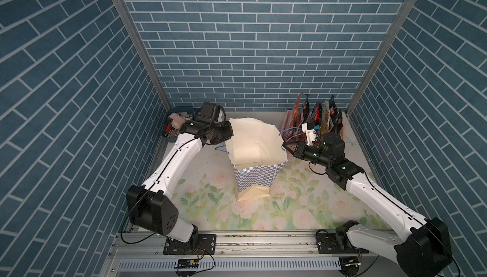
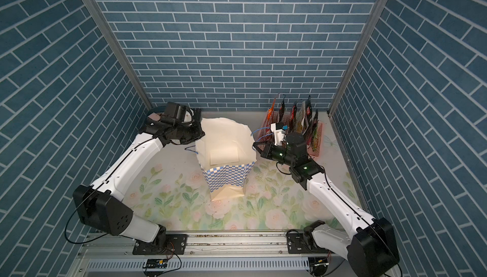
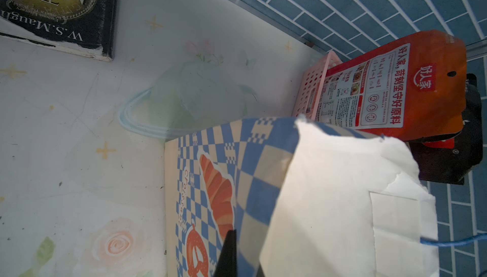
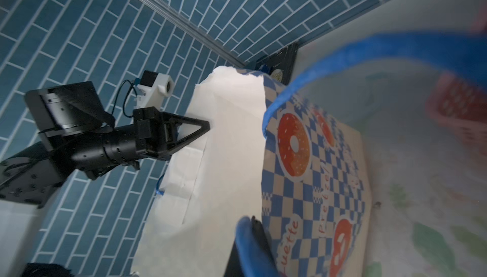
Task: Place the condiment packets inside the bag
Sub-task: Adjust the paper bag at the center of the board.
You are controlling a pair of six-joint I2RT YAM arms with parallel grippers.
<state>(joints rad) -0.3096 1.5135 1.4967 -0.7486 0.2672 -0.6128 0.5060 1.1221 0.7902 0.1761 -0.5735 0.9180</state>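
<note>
Inspection finds the bag (image 1: 255,181), a blue-and-white checked paper gift bag with orange pastry motifs, standing upright at the centre of the floral tabletop (image 1: 303,211), mouth open and white interior exposed in both top views. The left gripper (image 4: 208,125) is at the bag's left rim. Its fingers (image 3: 228,253) are closed narrow and pinch the white paper edge, as the right wrist view shows plainly. The right gripper (image 1: 284,147) is at the bag's right rim, its fingers likewise drawn together at the line between white lining and checked outer face. A blurred blue cord handle (image 4: 369,52) arcs across the right wrist view and lies against the dark finger at the frame's lower edge. The rim appears pinched there. The condiment packets (image 1: 316,115) stand upright on edge in a pink slotted basket (image 2: 317,141) at the upper right of the tabletop, just behind the right gripper and well apart from the bag's mouth. None can be seen inside the bag. In the left wrist view, 1 orange packet (image 3: 411,86) shows red logo and Chinese text, with 1 black packet (image 3: 453,157) directly behind it. A dark paperback book (image 3: 60,7) lies flat on the tabletop at the upper left of that view.
</note>
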